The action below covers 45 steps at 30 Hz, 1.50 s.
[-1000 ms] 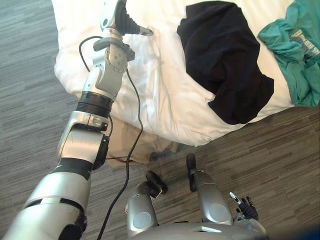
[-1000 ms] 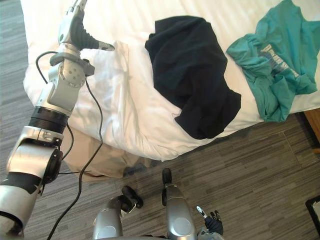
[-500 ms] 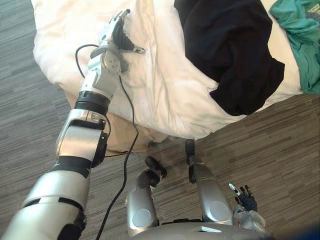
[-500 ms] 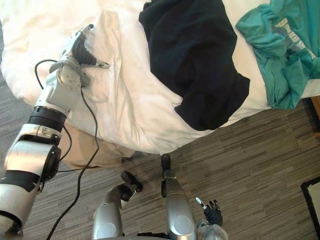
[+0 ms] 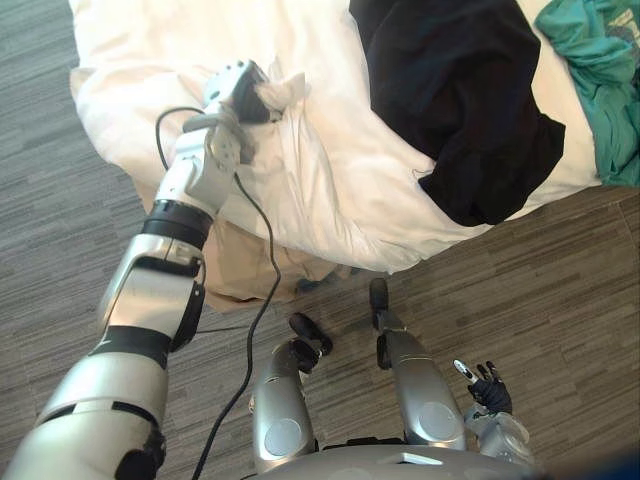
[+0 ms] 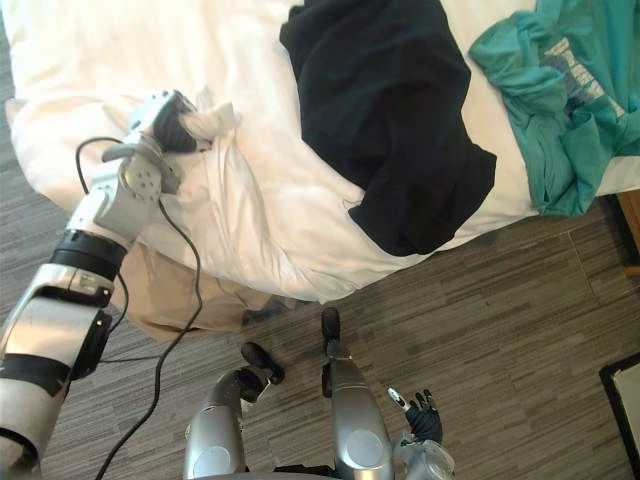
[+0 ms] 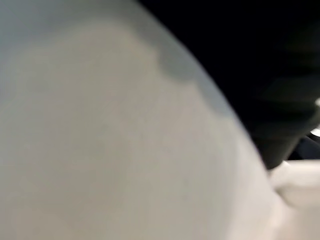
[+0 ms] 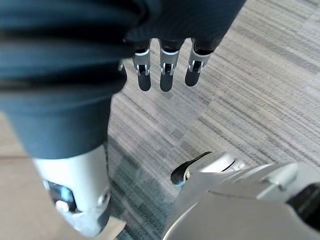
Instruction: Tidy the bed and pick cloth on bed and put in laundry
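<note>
While left hand is clenched on a bunch of white duvet, black cloth lies near on its right, long axis running away from the robot; right hand hangs low, fingers slack, empty, farther off.

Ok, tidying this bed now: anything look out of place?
Yes: the black cloth hangs over the edge of the duvet, the teal shirt lies crumpled nearby, and the left hand grips a bunched fold of the duvet; the right hand hangs idle.

floor: grey striped planks | brown furniture corner: right edge
</note>
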Tool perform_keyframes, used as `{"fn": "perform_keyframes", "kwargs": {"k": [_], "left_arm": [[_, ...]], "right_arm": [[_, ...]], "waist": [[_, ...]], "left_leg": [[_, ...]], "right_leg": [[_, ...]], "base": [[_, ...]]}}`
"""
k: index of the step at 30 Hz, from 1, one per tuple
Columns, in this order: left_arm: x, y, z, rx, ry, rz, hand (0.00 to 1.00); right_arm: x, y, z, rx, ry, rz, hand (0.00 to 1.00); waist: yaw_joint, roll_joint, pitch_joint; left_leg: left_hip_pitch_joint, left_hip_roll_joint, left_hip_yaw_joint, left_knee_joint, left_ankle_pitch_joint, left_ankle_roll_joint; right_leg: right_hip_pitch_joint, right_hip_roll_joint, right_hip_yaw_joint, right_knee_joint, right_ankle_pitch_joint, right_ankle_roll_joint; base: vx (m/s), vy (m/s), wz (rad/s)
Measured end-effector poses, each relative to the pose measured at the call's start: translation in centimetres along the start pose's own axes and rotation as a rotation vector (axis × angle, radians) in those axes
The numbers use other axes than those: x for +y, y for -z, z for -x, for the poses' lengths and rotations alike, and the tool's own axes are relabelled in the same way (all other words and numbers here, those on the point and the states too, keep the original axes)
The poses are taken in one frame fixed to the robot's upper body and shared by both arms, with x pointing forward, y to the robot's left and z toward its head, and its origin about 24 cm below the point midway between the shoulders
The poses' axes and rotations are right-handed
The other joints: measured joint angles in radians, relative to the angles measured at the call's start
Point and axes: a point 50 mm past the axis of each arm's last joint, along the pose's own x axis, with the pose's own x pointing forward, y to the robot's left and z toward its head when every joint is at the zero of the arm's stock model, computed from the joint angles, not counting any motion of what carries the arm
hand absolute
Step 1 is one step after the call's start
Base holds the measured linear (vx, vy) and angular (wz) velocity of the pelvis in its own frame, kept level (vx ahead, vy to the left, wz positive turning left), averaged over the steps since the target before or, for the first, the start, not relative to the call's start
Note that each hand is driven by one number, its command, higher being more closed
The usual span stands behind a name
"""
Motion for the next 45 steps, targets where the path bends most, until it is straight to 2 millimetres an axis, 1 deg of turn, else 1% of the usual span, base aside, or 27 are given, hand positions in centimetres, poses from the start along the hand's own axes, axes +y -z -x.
{"fn": "perform_keyframes", "kwargs": {"k": [3,4,5,6,8,10,12,13,14,15,18,19,21,22,24,26,28,30,32,33,34,35,37,38,40,42,45], "left_arm": [[-2.3,-0.7,1.6,-0.073,0.080,-0.047,1.00],[-3.5,-0.8,2.6,-0.103,0.118,-0.056,1.00],[-4.8,-0.7,3.8,-0.121,0.157,-0.056,1.00],[-5.5,-0.6,4.4,-0.127,0.176,-0.050,1.00],[-8.3,0.1,7.0,-0.125,0.269,-0.020,1.00],[-9.7,0.8,8.8,-0.107,0.319,0.009,1.00],[-11.7,1.7,11.6,-0.078,0.390,0.048,1.00],[-12.1,2.0,12.3,-0.068,0.404,0.059,1.00],[-12.8,2.8,13.7,-0.033,0.434,0.084,1.00],[-13.1,3.1,14.3,-0.013,0.445,0.098,0.00],[-13.7,5.1,16.7,0.077,0.465,0.129,0.00],[-13.7,5.5,17.1,0.095,0.466,0.133,0.00],[-13.8,6.9,18.8,0.173,0.469,0.160,0.00],[-13.9,7.2,19.3,0.190,0.471,0.165,0.00],[-14.2,8.4,21.1,0.260,0.485,0.174,0.00],[-14.4,9.0,22.3,0.306,0.491,0.187,0.00],[-14.5,9.7,23.3,0.358,0.487,0.203,0.00],[-14.7,11.2,25.0,0.460,0.483,0.221,0.00],[-15.0,12.9,26.8,0.594,0.464,0.252,0.00],[-15.1,13.4,27.3,0.636,0.451,0.271,0.00],[-15.0,14.5,28.7,0.732,0.421,0.302,0.00],[-15.0,15.6,30.3,0.839,0.382,0.337,0.00],[-15.1,16.8,32.5,0.980,0.328,0.393,0.00],[-15.5,17.6,34.9,1.118,0.266,0.460,0.00],[-16.2,17.7,36.6,1.221,0.230,0.520,0.00],[-17.6,17.0,39.1,1.353,0.197,0.601,0.00],[-19.1,15.6,41.6,1.474,0.169,0.670,0.00]], "right_arm": [[-0.1,0.1,0.1,0.006,-0.001,0.032,0.00],[-0.2,0.2,0.1,0.010,0.002,0.043,0.00],[-0.5,0.3,0.1,0.016,0.004,0.070,0.00],[-0.6,0.4,0.2,0.020,0.007,0.076,0.00],[-1.5,1.2,0.4,0.060,0.025,0.103,0.00],[-1.8,1.7,0.5,0.086,0.034,0.119,0.00],[-2.8,2.8,1.1,0.134,0.054,0.144,0.00],[-3.0,3.0,1.1,0.146,0.058,0.149,0.00],[-3.4,3.6,1.3,0.180,0.070,0.148,0.00],[-3.6,3.9,1.4,0.192,0.075,0.150,0.00],[-4.5,4.9,1.8,0.258,0.095,0.192,0.00],[-4.6,5.1,1.8,0.268,0.096,0.204,0.00],[-4.9,5.7,2.1,0.308,0.101,0.235,0.00],[-5.0,5.8,2.1,0.317,0.102,0.245,0.00],[-5.3,6.1,2.3,0.341,0.114,0.260,0.00],[-5.6,6.4,2.5,0.362,0.123,0.264,0.00],[-5.6,6.6,2.6,0.376,0.126,0.262,0.00],[-5.6,6.8,2.6,0.390,0.127,0.263,0.00],[-5.6,6.9,2.7,0.398,0.127,0.265,0.00],[-5.6,6.9,2.7,0.399,0.125,0.266,0.00],[-5.5,7.0,2.7,0.401,0.123,0.267,0.00],[-5.4,7.1,2.7,0.403,0.122,0.265,0.00],[-5.3,7.1,2.7,0.405,0.121,0.263,0.00],[-5.2,7.2,2.7,0.405,0.121,0.261,0.00],[-5.1,7.2,2.7,0.405,0.122,0.255,0.00],[-4.8,7.2,2.5,0.395,0.128,0.239,0.00],[-4.6,7.0,2.4,0.383,0.143,0.240,0.00]], "waist": [[0.004,0.000,-0.002],[0.008,-0.001,-0.004],[0.020,0.000,-0.012],[0.027,0.002,-0.017],[0.036,0.008,-0.059],[0.038,0.009,-0.083],[0.048,0.012,-0.132],[0.049,0.012,-0.143],[0.052,0.011,-0.163],[0.053,0.011,-0.171],[0.055,0.012,-0.210],[0.055,0.011,-0.219],[0.058,0.006,-0.251],[0.059,0.005,-0.258],[0.071,0.003,-0.274],[0.086,0.002,-0.290],[0.091,-0.001,-0.296],[0.093,-0.007,-0.310],[0.107,-0.014,-0.323],[0.110,-0.017,-0.325],[0.113,-0.021,-0.329],[0.115,-0.020,-0.333],[0.116,-0.027,-0.342],[0.126,-0.027,-0.352],[0.143,-0.030,-0.362],[0.144,-0.032,-0.363],[0.145,-0.029,-0.365]], "left_leg": [[0.030,-0.011,-0.028,-0.006,0.001,0.001],[0.052,-0.020,-0.033,-0.019,0.003,-0.001],[0.072,-0.031,-0.035,-0.037,0.011,-0.004],[0.083,-0.037,-0.036,-0.048,0.014,-0.005],[0.114,-0.060,-0.049,-0.093,0.031,-0.011],[0.144,-0.076,-0.058,-0.126,0.045,-0.016],[0.185,-0.101,-0.074,-0.185,0.068,-0.025],[0.194,-0.107,-0.078,-0.198,0.073,-0.026],[0.217,-0.119,-0.088,-0.229,0.086,-0.029],[0.230,-0.125,-0.090,-0.242,0.092,-0.029],[0.277,-0.147,-0.128,-0.300,0.119,-0.033],[0.281,-0.149,-0.136,-0.306,0.123,-0.035],[0.299,-0.163,-0.161,-0.352,0.149,-0.036],[0.302,-0.167,-0.165,-0.363,0.156,-0.037],[0.324,-0.178,-0.177,-0.413,0.185,-0.038],[0.331,-0.185,-0.187,-0.441,0.201,-0.037],[0.346,-0.192,-0.202,-0.468,0.215,-0.037],[0.363,-0.200,-0.223,-0.499,0.231,-0.036],[0.373,-0.206,-0.242,-0.521,0.241,-0.035],[0.373,-0.207,-0.247,-0.521,0.241,-0.035],[0.374,-0.209,-0.254,-0.521,0.242,-0.034],[0.375,-0.212,-0.266,-0.522,0.242,-0.034],[0.378,-0.216,-0.277,-0.524,0.242,-0.034],[0.377,-0.219,-0.280,-0.524,0.241,-0.033],[0.378,-0.221,-0.282,-0.524,0.239,-0.031],[0.385,-0.227,-0.297,-0.523,0.239,-0.031],[0.402,-0.228,-0.290,-0.525,0.231,-0.031]], "right_leg": [[0.044,-0.012,-0.029,0.012,-0.033,-0.009],[0.059,-0.018,-0.039,0.027,-0.048,-0.016],[0.070,-0.025,-0.043,0.037,-0.060,-0.014],[0.078,-0.028,-0.046,0.039,-0.065,-0.016],[0.106,-0.040,-0.063,0.036,-0.077,-0.019],[0.133,-0.046,-0.079,0.033,-0.087,-0.016],[0.168,-0.054,-0.095,0.020,-0.097,-0.014],[0.178,-0.056,-0.098,0.016,-0.099,-0.013],[0.201,-0.060,-0.113,0.006,-0.104,-0.012],[0.212,-0.062,-0.118,0.003,-0.106,-0.010],[0.267,-0.071,-0.159,-0.010,-0.118,-0.004],[0.275,-0.071,-0.167,-0.015,-0.119,-0.003],[0.301,-0.072,-0.196,-0.037,-0.120,-0.003],[0.304,-0.072,-0.201,-0.042,-0.120,-0.003],[0.318,-0.071,-0.218,-0.054,-0.120,-0.003],[0.321,-0.071,-0.227,-0.058,-0.120,-0.003],[0.342,-0.071,-0.249,-0.071,-0.120,-0.003],[0.361,-0.071,-0.270,-0.082,-0.121,-0.002],[0.374,-0.071,-0.287,-0.088,-0.122,0.001],[0.377,-0.073,-0.295,-0.088,-0.124,0.003],[0.386,-0.076,-0.307,-0.088,-0.128,0.009],[0.392,-0.079,-0.317,-0.089,-0.130,0.012],[0.406,-0.083,-0.331,-0.092,-0.133,0.016],[0.407,-0.085,-0.331,-0.096,-0.133,0.017],[0.410,-0.087,-0.332,-0.099,-0.133,0.017],[0.428,-0.091,-0.349,-0.108,-0.134,0.019],[0.439,-0.091,-0.343,-0.111,-0.135,0.020]], "base": [[-0.01,-0.038,0.34],[-0.01,-0.036,0.27],[0.00,-0.034,0.21],[0.02,-0.031,0.19],[0.05,-0.024,0.25],[0.07,-0.014,0.25],[0.11,-0.016,0.25],[0.12,-0.013,0.28],[0.06,-0.006,0.22],[0.09,-0.005,0.33],[0.06,0.002,0.34],[0.04,-0.009,0.31],[0.02,-0.016,0.35],[0.01,-0.018,0.29],[0.00,-0.019,0.19],[-0.01,-0.010,0.15],[-0.01,-0.004,0.27],[0.00,-0.001,0.33],[0.01,-0.002,0.22],[0.01,-0.005,0.21],[0.02,-0.004,0.28],[0.02,-0.003,0.30],[0.04,0.007,0.23],[0.05,0.012,0.13],[0.04,0.007,0.07],[0.02,0.002,0.20],[-0.01,0.000,-0.03]]}}
